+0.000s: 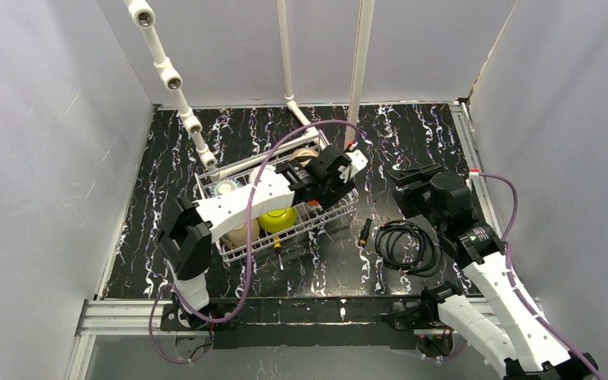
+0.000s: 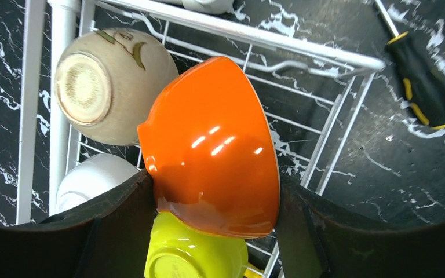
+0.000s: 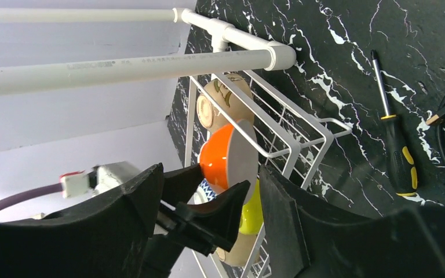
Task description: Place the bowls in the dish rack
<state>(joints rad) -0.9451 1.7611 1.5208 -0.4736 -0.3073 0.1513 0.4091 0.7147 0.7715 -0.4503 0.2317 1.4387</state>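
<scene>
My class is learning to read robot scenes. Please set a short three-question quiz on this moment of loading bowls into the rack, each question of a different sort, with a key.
1. True or false: the right pincer holds a bowl.
2. Which bowl is the left pincer clamped on? A yellow-green, B orange, C white.
3. Fill in: the tool lying outside the dish rack is a ____.

Key
1. False: it stands open and empty.
2. B: the orange bowl, held above the rack.
3. screwdriver
</scene>
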